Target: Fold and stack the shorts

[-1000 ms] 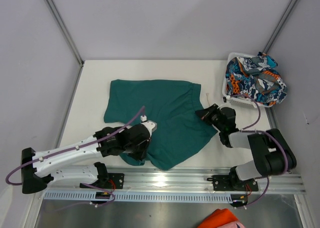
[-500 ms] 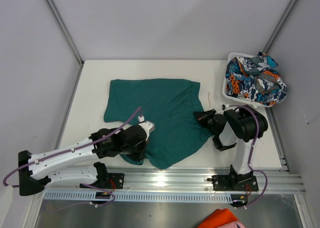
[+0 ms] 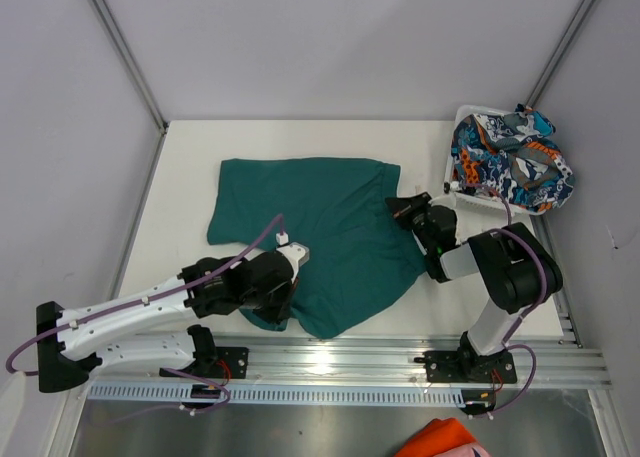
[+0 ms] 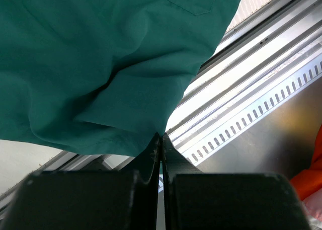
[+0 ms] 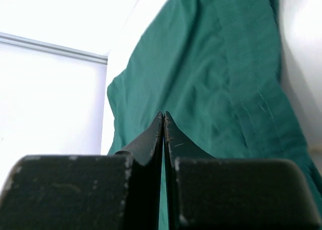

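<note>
Shorts [image 3: 330, 227] (teal pair) lie spread, left gripper [image 4: 161, 137] and right gripper [image 5: 163, 115] at their edges, jaws pressed together.

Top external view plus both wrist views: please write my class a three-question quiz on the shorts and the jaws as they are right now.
1. True or false: the printed shorts lie spread flat on the table.
2. Which part of the teal shorts do the left jaws meet? A: the near edge by the rail. B: the far edge. C: the middle.
3. In one word, how do the left jaws and right jaws stand?

Key
1. False: they sit bunched in the white basket.
2. A.
3. Shut.
</note>
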### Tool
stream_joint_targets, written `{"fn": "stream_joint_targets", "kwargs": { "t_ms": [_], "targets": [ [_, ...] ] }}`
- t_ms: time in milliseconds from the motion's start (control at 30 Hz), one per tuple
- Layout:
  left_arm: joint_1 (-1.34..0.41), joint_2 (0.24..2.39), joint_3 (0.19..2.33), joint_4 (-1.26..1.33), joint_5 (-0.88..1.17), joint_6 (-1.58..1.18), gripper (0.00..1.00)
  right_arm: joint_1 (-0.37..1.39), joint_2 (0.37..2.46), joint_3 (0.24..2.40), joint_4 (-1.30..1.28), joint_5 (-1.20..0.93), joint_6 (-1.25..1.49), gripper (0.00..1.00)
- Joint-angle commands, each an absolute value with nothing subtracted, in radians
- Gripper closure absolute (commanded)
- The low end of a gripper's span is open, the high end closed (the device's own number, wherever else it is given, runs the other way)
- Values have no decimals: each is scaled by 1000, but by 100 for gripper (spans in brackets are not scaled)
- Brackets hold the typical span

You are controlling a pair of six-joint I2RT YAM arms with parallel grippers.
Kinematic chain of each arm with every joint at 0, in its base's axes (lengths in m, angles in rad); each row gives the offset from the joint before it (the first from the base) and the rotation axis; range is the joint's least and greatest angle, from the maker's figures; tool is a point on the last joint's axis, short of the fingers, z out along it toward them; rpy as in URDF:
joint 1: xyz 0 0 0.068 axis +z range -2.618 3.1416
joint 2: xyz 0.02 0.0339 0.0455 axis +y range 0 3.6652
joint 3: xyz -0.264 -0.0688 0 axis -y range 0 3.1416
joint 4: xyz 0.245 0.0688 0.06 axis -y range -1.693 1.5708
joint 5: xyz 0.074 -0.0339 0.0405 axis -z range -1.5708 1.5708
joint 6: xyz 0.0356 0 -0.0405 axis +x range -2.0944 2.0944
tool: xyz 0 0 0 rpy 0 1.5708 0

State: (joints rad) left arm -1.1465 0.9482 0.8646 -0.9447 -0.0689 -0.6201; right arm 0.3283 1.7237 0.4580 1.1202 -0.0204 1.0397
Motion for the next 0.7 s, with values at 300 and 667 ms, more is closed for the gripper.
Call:
{"fn": "stream_joint_targets", "kwargs": {
  "t_ms": [300, 667],
  "targets": [
    [-1143, 917, 876, -954, -67, -623, 100, 304, 1997, 476, 1242, 48, 1068, 100],
    [-1141, 920, 910, -973, -77, -623, 100, 336, 1787, 616, 779, 90, 953, 100]
  ]
}}
